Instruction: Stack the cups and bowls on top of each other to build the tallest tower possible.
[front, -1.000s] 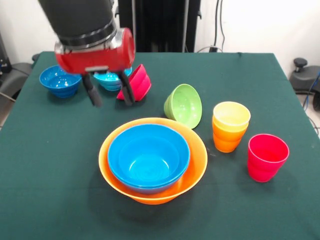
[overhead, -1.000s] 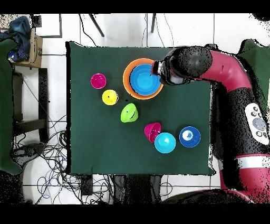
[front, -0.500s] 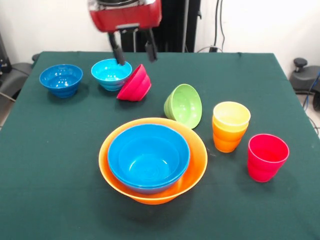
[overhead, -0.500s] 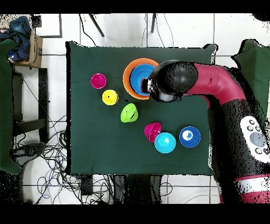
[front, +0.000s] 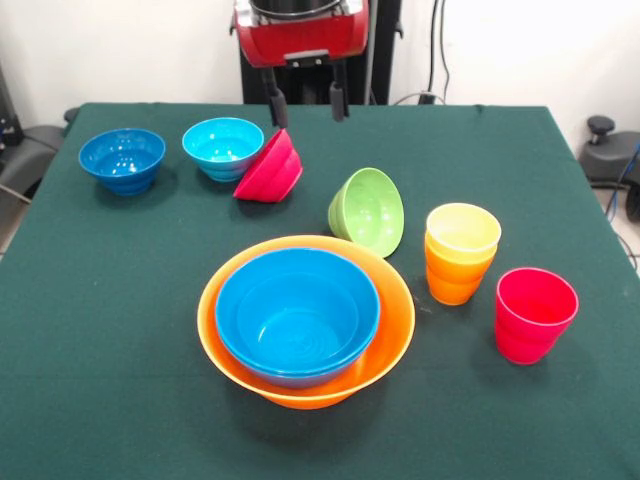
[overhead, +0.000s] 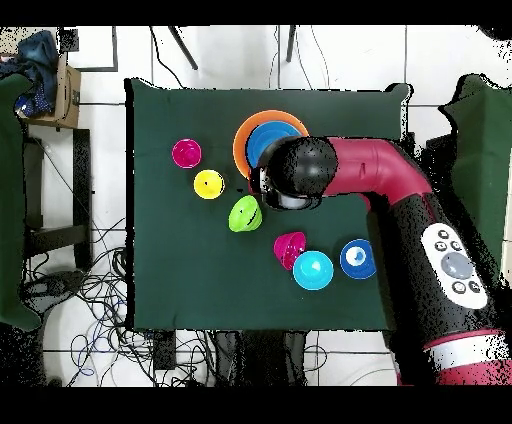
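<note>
A large orange bowl (front: 398, 325) sits near the front with a big blue bowl (front: 297, 312) nested in it; this is the tower. A green bowl (front: 368, 210) lies tipped on its side. A red bowl (front: 272, 167) leans tilted against a light-blue bowl (front: 222, 147), and a dark-blue bowl (front: 122, 158) stands at the left. A yellow cup (front: 462, 230) sits inside an orange cup (front: 452, 282), with a red cup (front: 534, 312) beside them. My gripper (front: 308, 103) hangs open and empty above the table's middle, between the big bowls and the red bowl.
In the overhead view the arm (overhead: 340, 175) covers part of the orange bowl (overhead: 243, 135) and the dark-blue bowl (overhead: 355, 258). The green bowl (overhead: 244, 214), the yellow cup (overhead: 208, 184) and the red cup (overhead: 186, 153) stand apart there on the green cloth.
The gripper has risen and swung from above the edge of the big nested bowls across to above the table's middle. No bowl or cup has moved.
</note>
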